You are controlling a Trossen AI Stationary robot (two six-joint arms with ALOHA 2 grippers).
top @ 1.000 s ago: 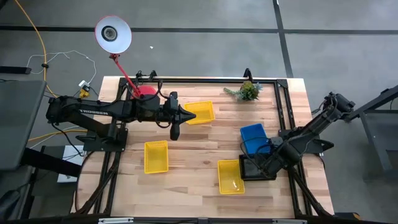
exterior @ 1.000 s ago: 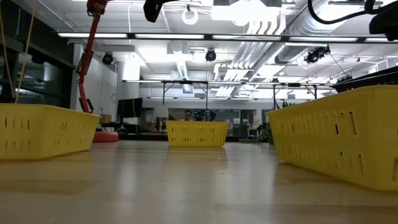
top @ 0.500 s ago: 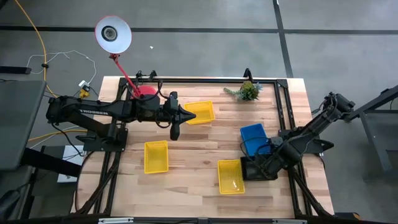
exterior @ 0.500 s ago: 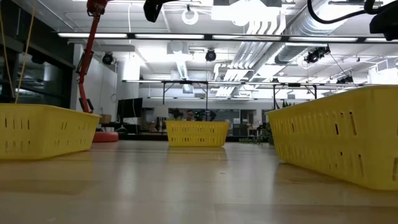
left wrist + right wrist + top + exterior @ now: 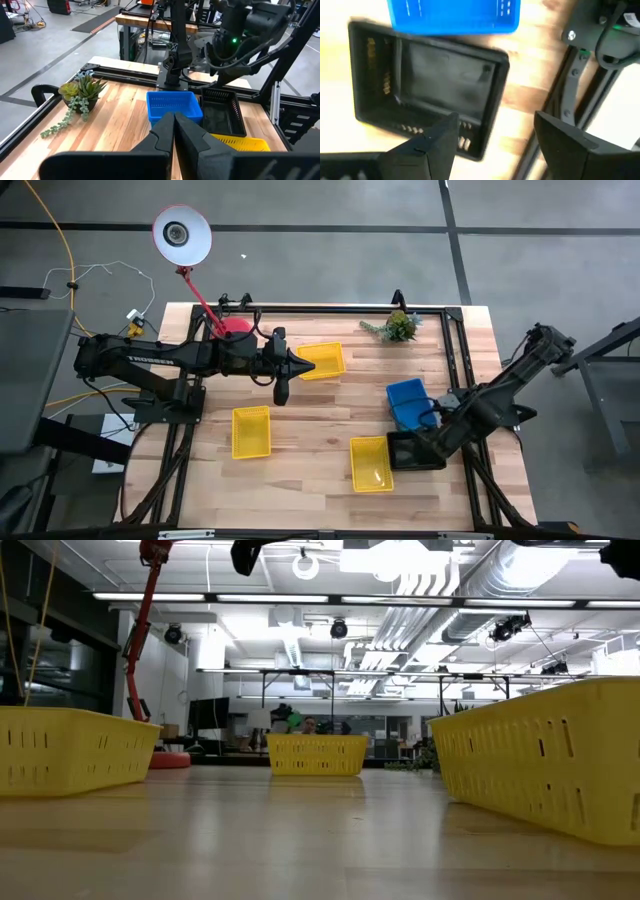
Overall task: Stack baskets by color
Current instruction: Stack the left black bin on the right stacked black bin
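Observation:
My right gripper (image 5: 432, 442) (image 5: 495, 137) hangs open, pointing down, just above the near right end of a black basket (image 5: 413, 451) (image 5: 427, 90), whose bottom lies on the table. Its fingers touch nothing. A blue basket (image 5: 407, 402) (image 5: 455, 15) lies on the table right behind the black one. Three yellow baskets lie apart on the table: far middle (image 5: 324, 360), near left (image 5: 251, 431), near middle (image 5: 371, 463). My left gripper (image 5: 308, 367) (image 5: 174, 131) is shut and empty, held high and nearly level over the far yellow basket, pointing toward the table's right.
A red-based desk lamp (image 5: 235, 328) stands at the far left, and a small green plant (image 5: 398, 327) at the far right. A dark frame rail (image 5: 462, 380) runs along the right side close to the black basket. Bare wood (image 5: 320, 420) lies between the yellow baskets.
My right gripper has opened, let go of the black basket, risen a little above it and rolled about its own axis. The black basket has come down onto the table.

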